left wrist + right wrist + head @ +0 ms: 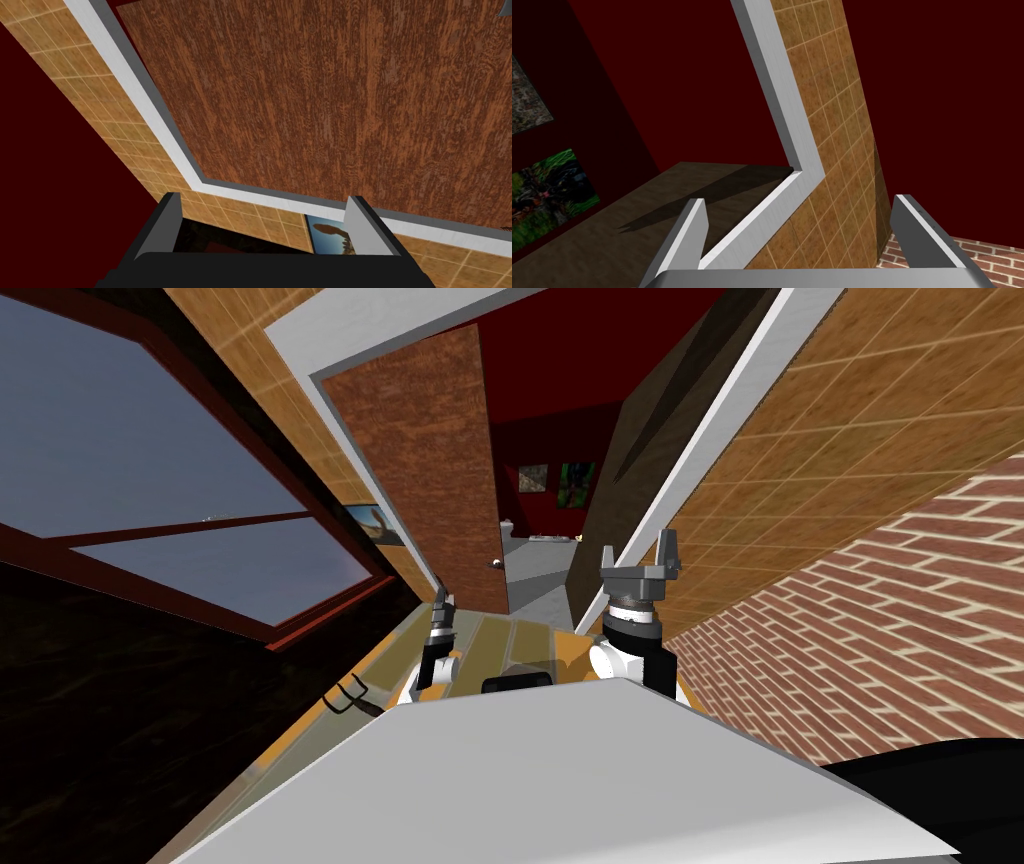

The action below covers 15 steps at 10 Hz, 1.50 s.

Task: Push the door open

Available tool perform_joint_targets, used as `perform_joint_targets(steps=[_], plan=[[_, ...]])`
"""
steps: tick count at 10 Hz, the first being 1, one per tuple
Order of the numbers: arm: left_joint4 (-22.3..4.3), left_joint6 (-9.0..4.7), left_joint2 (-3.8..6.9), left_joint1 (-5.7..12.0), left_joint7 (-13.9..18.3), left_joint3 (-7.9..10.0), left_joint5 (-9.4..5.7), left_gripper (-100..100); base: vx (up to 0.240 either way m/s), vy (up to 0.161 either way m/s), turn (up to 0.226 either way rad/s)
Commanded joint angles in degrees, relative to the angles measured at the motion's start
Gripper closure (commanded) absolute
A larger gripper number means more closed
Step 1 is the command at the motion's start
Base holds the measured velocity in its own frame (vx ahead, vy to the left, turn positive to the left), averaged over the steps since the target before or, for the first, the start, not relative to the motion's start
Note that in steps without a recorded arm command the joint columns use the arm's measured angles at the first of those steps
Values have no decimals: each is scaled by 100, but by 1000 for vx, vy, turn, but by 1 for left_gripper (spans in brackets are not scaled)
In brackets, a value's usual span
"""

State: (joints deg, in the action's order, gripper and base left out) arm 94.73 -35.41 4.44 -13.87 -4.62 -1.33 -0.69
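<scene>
My L gripper (264, 199), fingers apart & empty, faces brown door (325, 100) just ahead; I should push flat nr its free edge, w/ R gripper (801, 200), also spread, clear of frame (772, 100).

Door (325, 100) runs off the left wrist view's edges, and its handle (495, 563) is just a speck in the head view. Framed picture (327, 234) is half behind a finger (357, 225) of the left gripper (262, 200).

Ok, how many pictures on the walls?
3. A grey picture and a green picture hang side by side on the red wall beyond the door frame; a third picture is on the tiled wall beside that frame. More may be hidden.
</scene>
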Motion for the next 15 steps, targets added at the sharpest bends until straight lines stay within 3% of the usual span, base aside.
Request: perform_joint_targets(steps=[1, 2, 3, 15], plan=[[-272, -43, 5, 119, 20, -17, -5, -100, 54, 20, -29], [-466, -79, 12, 203, 42, -34, -11, -100, 76, 35, -64], [-477, -79, 12, 203, 42, -34, -11, -100, 57, 30, -24], [-2646, -469, 26, 1115, 282, -219, -71, -100, 82, 34, -50]])
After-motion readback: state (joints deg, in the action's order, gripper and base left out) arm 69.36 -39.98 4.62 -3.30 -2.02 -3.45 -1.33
